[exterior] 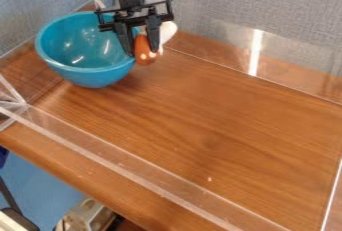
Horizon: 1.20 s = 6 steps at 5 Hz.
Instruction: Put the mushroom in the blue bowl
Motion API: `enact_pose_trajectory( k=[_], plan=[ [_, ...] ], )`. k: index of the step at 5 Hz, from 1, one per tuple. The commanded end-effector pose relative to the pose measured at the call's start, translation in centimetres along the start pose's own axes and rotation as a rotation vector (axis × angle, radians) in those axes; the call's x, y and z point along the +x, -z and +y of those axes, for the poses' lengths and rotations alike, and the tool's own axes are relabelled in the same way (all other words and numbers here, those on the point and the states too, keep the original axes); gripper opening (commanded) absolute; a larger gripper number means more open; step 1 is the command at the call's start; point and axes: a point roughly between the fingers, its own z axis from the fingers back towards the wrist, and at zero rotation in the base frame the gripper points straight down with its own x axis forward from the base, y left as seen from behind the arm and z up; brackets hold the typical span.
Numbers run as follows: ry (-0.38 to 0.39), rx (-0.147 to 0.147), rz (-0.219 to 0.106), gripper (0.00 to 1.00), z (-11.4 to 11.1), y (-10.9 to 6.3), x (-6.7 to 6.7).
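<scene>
Nearest to me, along the lower edge of the frame, runs one clear plastic wall (160,180), slanting from the left edge down toward the lower right. It fences in a single wooden tabletop (201,110) of reddish-brown grain, which fills the middle of the picture and is bare across its near and central stretch. More clear panels stand at the far side, one catching the light at upper right (287,50), and another meets the near wall in a corner at the left edge.

Farther back, in the upper left of the frame, sits one blue bowl (86,50), deep and glossy, resting on the tabletop with its open mouth up.

Just to the right of the bowl, one dark robot arm comes down from the top edge, and its end effector (143,37) points downward. One mushroom (143,48) hangs there, its orange-brown cap toward the tabletop and a pale part showing beside it to the right. The end effector's fingers stand partly closed against the mushroom, gripping it on both sides. The mushroom is beside the bowl's right rim, outside it; whether it touches the tabletop I cannot tell.

Behind everything is a grey wall.
</scene>
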Motion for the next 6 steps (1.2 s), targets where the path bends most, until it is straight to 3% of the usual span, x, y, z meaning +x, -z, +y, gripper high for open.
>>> enact_pose_trajectory(
  k=[1,5,6],
  plan=[
    [-0.196,0.019,-0.064,0.00,6.2,-2.0,1.4],
    [-0.380,0.006,-0.058,0.00,9.1,-1.0,1.3],
    [-0.385,0.004,-0.071,0.00,8.3,-1.7,0.6]
  ],
)
